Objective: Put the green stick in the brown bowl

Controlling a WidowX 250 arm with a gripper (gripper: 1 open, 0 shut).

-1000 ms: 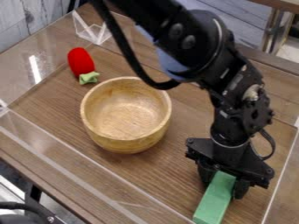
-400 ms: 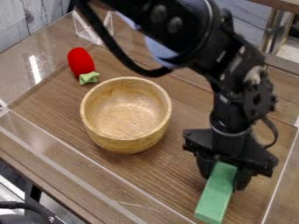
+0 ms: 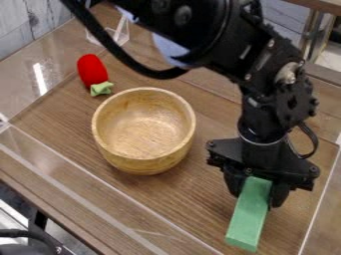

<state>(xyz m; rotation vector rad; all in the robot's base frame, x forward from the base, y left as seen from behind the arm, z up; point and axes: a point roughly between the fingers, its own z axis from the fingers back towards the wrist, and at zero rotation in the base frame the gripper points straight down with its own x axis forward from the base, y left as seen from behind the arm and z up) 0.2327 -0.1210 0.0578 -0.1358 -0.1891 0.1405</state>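
Observation:
The green stick point(image 3: 248, 217) is a flat green bar at the lower right of the wooden table, tilted with its upper end between my gripper's black fingers. My gripper point(image 3: 256, 193) points almost straight down and is shut on that upper end. I cannot tell whether the stick's lower end rests on the table near the front edge. The brown bowl point(image 3: 144, 129) is a round, empty wooden bowl standing left of the gripper, about a hand's width away.
A red strawberry-shaped toy point(image 3: 91, 68) with a green base lies behind the bowl at the far left. Clear plastic walls point(image 3: 40, 159) line the table's edges. The black arm point(image 3: 213, 50) reaches in from the top, over the back of the table.
The gripper has risen with the stick's upper end in it, so more of the green stick shows below the fingers. The bowl and red toy have not moved.

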